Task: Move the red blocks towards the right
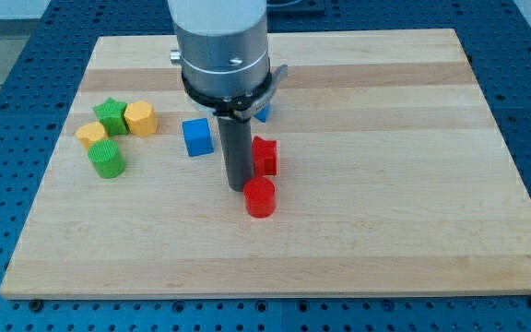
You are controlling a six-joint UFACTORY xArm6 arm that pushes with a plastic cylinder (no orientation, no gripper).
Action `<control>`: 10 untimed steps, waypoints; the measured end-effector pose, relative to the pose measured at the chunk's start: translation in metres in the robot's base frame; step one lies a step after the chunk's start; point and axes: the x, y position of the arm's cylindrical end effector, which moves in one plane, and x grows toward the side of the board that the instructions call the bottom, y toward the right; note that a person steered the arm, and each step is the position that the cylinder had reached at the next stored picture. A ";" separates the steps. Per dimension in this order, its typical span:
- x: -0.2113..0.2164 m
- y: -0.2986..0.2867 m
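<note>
Camera view: one wooden surface on a blue perforated bench, seen from the view's bottom edge looking up it.
Tool: a plain dark rod with nothing to open or close and holding nothing; my tip rests on the surface near the board's middle.
Red cylinder: at about 4 o'clock from my tip, just beside it, possibly touching.
Red block: angular in shape, at about 2 o'clock from my tip, against the rod's right flank.
Key relation: both red pieces lie on the 3 o'clock side of the rod, so I judge a push towards 3 o'clock would carry them the way the task asks; the open board lies that way.
Risk: the two reds sit either side of the push line and may splay apart.
Blue cube: at 10 o'clock from my tip, apart.
Second blue block: at 12 o'clock, mostly hidden behind the arm.
Green and yellow blocks: clustered at 9 o'clock, well apart.
</note>
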 end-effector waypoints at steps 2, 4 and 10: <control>0.023 -0.023; 0.024 0.095; -0.034 0.032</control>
